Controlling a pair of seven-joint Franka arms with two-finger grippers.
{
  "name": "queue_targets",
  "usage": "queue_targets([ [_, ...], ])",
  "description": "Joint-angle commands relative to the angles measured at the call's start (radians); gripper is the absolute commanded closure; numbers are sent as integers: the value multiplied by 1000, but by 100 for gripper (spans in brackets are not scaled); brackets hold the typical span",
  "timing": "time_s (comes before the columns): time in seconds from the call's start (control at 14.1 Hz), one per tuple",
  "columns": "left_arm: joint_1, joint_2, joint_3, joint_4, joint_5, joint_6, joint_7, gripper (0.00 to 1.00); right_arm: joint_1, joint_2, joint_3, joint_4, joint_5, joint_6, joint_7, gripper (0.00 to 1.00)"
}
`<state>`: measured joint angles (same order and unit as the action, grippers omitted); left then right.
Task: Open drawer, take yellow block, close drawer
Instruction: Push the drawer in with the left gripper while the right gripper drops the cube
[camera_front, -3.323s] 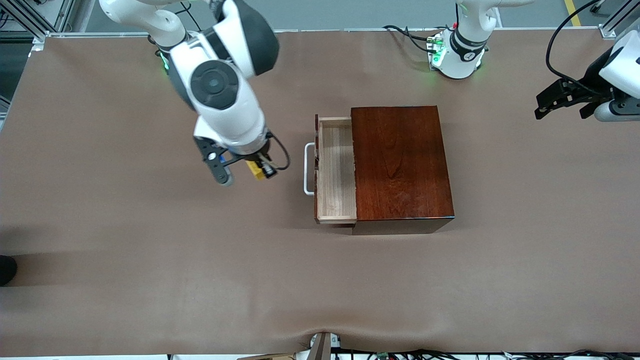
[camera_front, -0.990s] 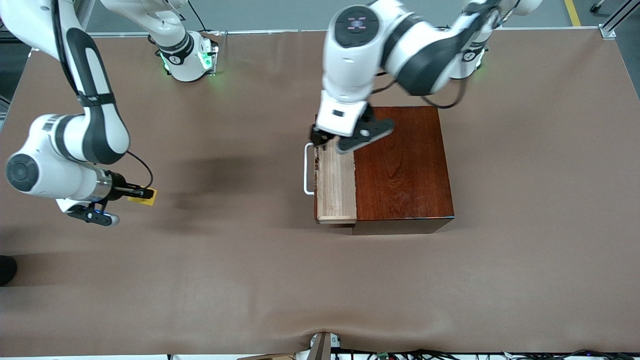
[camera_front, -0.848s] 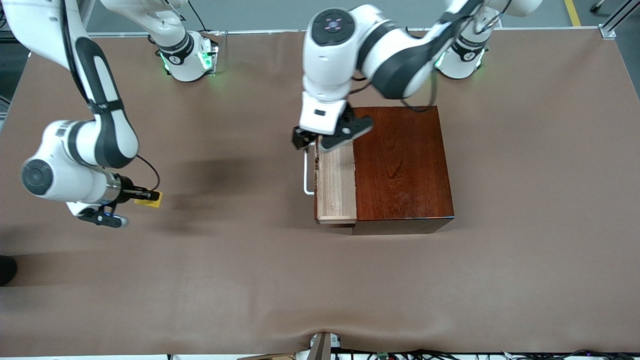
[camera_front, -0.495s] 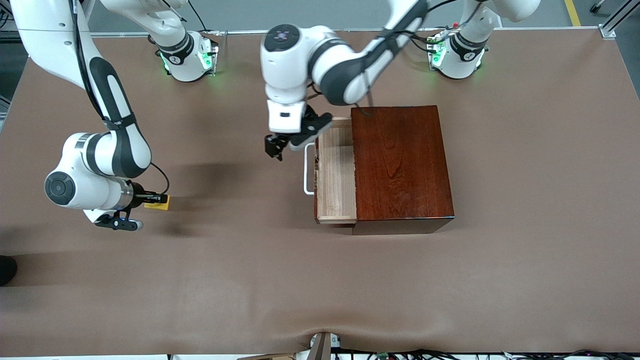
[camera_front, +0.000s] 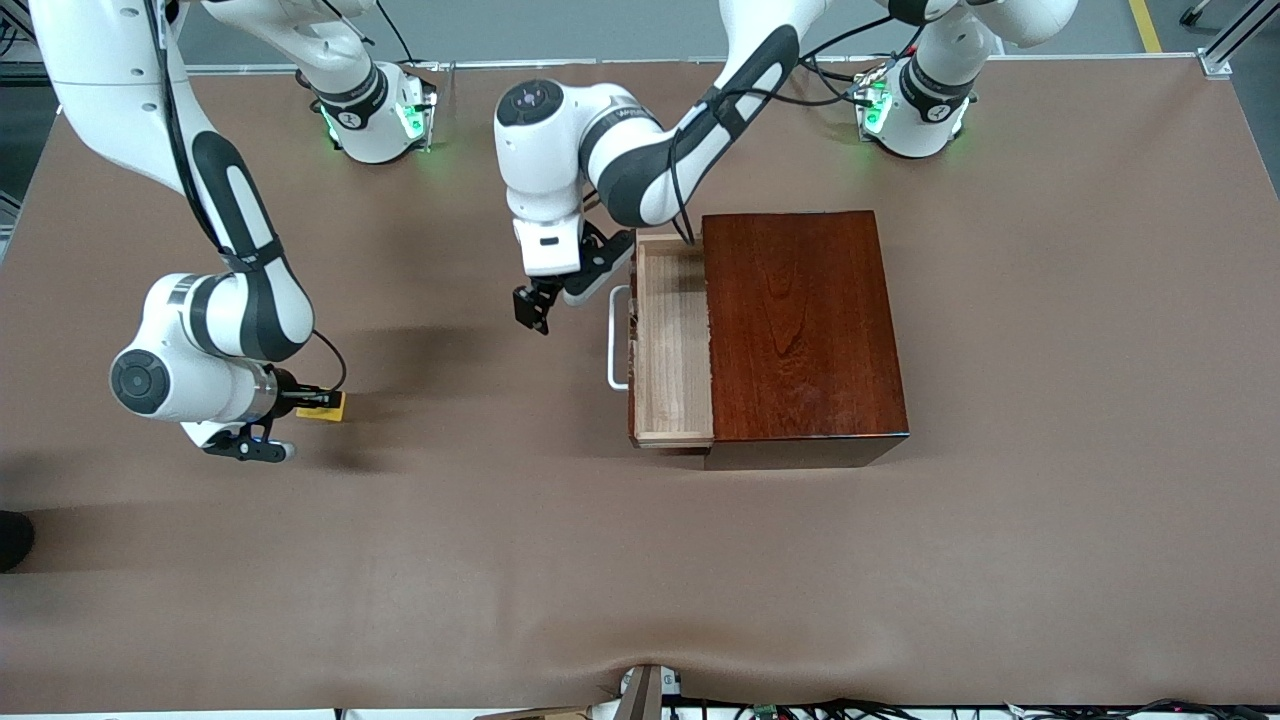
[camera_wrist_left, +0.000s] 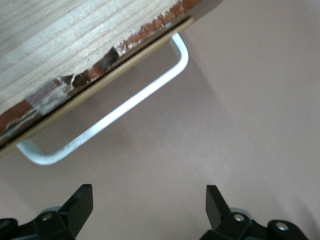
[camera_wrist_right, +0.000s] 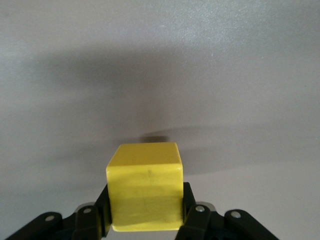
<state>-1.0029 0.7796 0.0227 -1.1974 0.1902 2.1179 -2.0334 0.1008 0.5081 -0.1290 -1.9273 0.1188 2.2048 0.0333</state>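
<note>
The pale-wood drawer of the dark reddish-brown wooden box is pulled out, and nothing is seen inside it. The small bright yellow block is clamped in the right claw toward the right arm's end of the brown-covered worktop, its side faces hidden by the fingers. The left claw is held spread apart over bare worktop just beside the white loop handle.

I see the drawer pulled out of its dark reddish-brown box toward the right arm's end of the table — pale wood inside, white loop handle in front. The yellow block — a small plain cube — sits clamped in the right gripper over the table, well apart.
</note>
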Motion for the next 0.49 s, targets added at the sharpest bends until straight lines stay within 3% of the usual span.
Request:
queue_targets([
  [0.0, -5, 36, 37, 38, 26, -3, -45, 0, -4, -14, 5, -45, -4, 47, -10, 100],
  [0.21, -3, 52, 46, 38, 26, 1, -57, 0, 0, -14, 8, -84, -4, 110, -13, 98],
  [0.35, 1, 62, 46, 35, 26, 1, -56, 0, 4, -13, 8, -82, -4, 115, -15, 78],
  [0.42, 4, 67, 46, 35, 26, -1, -56, 0, 2, -13, 8, -81, -4, 115, -15, 58],
])
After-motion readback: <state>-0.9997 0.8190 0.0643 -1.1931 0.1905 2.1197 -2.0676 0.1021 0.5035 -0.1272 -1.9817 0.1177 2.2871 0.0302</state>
